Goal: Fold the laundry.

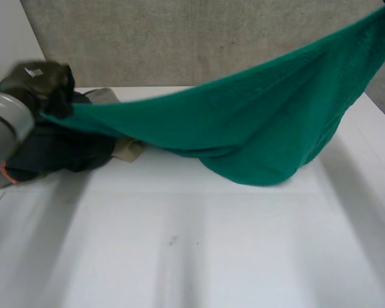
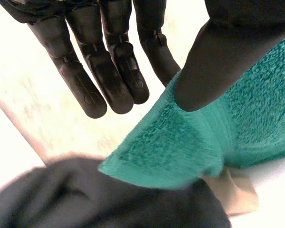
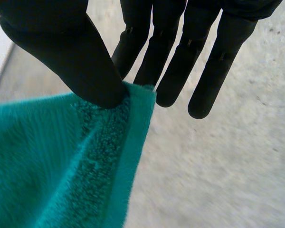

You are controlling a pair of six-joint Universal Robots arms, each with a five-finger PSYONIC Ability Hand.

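- While it hangs stretched between both hands, we see the green towel rising from the left side up to the far right. Its sagging belly is at the white table; we cannot tell if it touches.
- Left hand: clamped on one towel end, with the thumb pressing the cloth against straight fingers.
- Right hand: the thumb pinches a hemmed towel corner against the fingers, held high.
- We note a dark clothes pile on the table under the left arm, with a beige cloth poking out beside it below the towel.
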